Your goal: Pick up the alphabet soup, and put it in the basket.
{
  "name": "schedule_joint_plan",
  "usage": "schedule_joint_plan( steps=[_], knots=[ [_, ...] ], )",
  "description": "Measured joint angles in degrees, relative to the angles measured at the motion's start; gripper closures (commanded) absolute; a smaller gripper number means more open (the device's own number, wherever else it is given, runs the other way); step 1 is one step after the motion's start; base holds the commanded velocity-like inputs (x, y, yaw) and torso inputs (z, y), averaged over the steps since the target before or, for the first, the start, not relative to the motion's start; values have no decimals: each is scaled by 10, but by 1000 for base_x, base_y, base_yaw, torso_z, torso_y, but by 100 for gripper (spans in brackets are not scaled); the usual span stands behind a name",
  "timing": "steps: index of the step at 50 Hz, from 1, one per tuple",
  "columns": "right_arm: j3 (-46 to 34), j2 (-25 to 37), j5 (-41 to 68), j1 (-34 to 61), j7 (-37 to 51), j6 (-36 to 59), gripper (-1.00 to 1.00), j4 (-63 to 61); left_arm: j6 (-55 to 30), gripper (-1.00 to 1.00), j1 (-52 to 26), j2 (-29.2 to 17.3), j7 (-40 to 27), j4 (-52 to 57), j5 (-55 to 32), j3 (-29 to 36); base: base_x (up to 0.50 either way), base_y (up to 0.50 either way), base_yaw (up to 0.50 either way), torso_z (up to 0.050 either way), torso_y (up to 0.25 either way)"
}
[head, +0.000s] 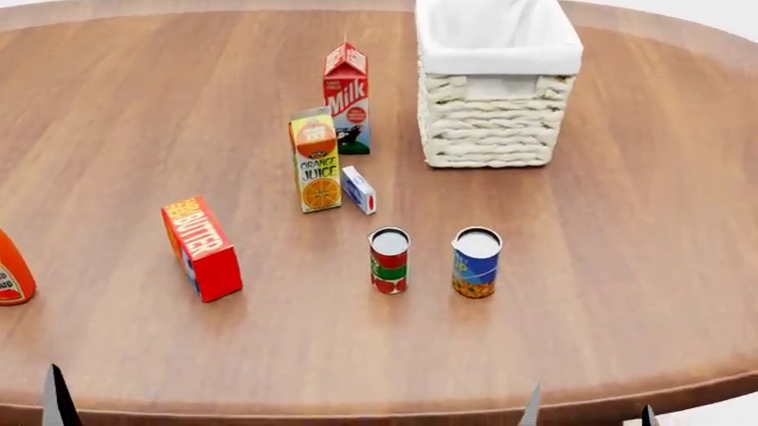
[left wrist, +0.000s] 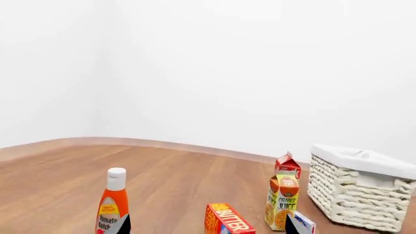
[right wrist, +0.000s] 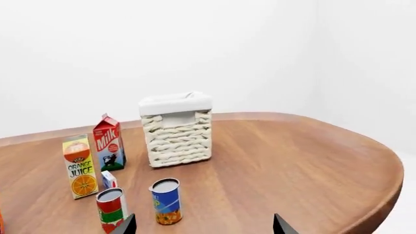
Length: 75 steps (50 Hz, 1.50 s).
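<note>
Right gripper (head: pixel 588 414) tips poke up at the near edge of the head view, jaws standing well apart; the right wrist view shows the same wide gap. Left gripper (left wrist: pixel 208 228): two dark tips show in its wrist view, also apart and holding nothing.

Round wooden counter (head: pixel 616 266) carries everything.

Alphabet soup (head: pixel 477 263): blue-labelled can with yellow-orange print and a pale closed lid. It stands upright on the counter, nearest the right gripper. Just beside it, not touching, is a red-and-green can (head: pixel 389 260), also upright and lidded.

Basket (head: pixel 498 124): cream woven wicker, rectangular, at the far side of the counter, well apart from the soup. A white cloth lining (head: pixel 498 49) folds over its rim; only the lining shows inside.

Orange juice carton (head: pixel 316 160) stands upright with a small white-and-blue box (head: pixel 359 190) close against its side. Milk carton (head: pixel 347 99) is behind them, near the basket. All are closed.

Butter box (head: pixel 201 248), red, stands on the robot's left. Tomato ketchup bottle (head: pixel 12 271) is cut off at the left edge; the left wrist view shows its white cap on.
</note>
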Motion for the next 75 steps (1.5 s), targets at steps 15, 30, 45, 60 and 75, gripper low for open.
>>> schedule_joint_plan(
  steps=[15,30,45,60,75],
  knots=[
    [-7,5,1,-1,4,-6,-100,-1,6,-100,1,-6,-2,0,-6,7,-8,-201,0,0,0],
    [-15,9,3,-2,6,-12,-100,0,15,-100,3,-12,-4,-2,-12,11,0,-200,0,0,0],
    [-24,14,3,-3,6,-18,-100,0,22,-100,4,-17,-6,-1,-20,15,0,-144,0,0,0],
    [-34,18,-2,-7,9,-28,-100,-1,30,-100,7,-22,-6,-3,-24,20,75,-79,0,0,0],
    [-41,22,-2,-9,9,-40,-100,-1,37,-100,10,-25,-10,-1,-25,24,202,-54,0,0,0]
  ],
)
